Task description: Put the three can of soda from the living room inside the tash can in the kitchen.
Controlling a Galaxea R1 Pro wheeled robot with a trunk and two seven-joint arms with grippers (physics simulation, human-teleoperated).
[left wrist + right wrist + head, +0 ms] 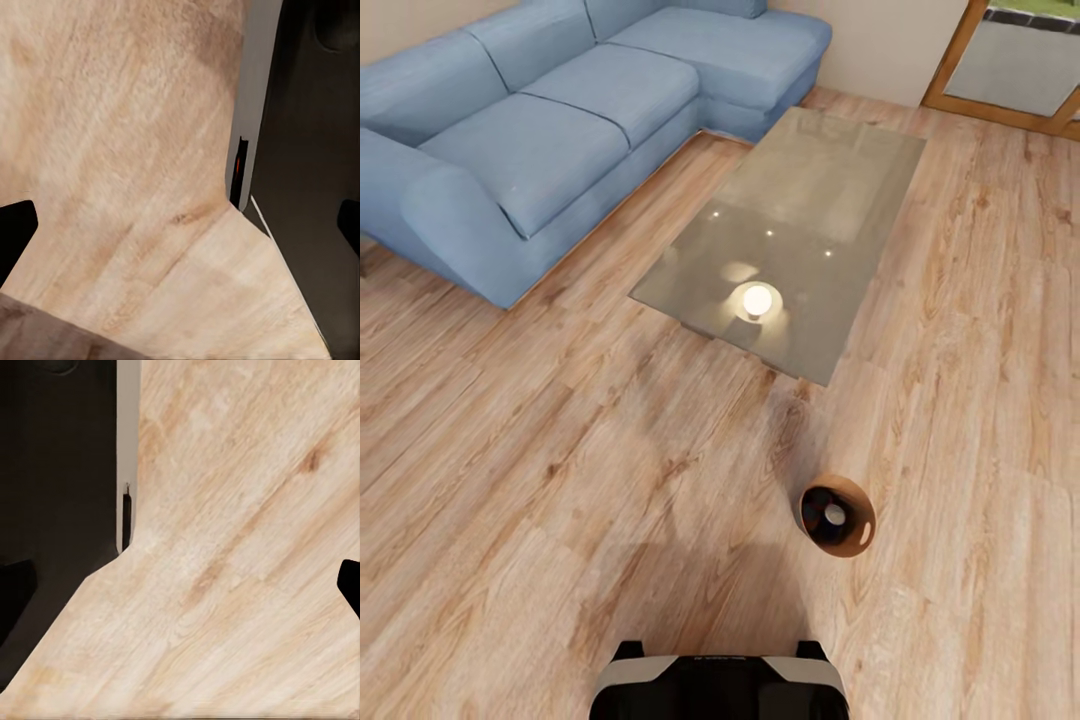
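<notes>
Living room, head view: the tash can (838,515) stands upright on the wood floor (560,480) at lower right, something silver-topped, perhaps a soda can, inside; glass bench (800,200) carries no cans; both tools open, empty.

**Sofa, table and door frame in view**

A light-blue sectional sofa (550,130) was seen along the far left, set on a wood plank floor (510,480). Just beside it, a low glass-topped coffee table (800,220) was caught with bright lamp reflections on its surface. A wooden door frame (1000,105) was picked out at the far right corner.
</notes>
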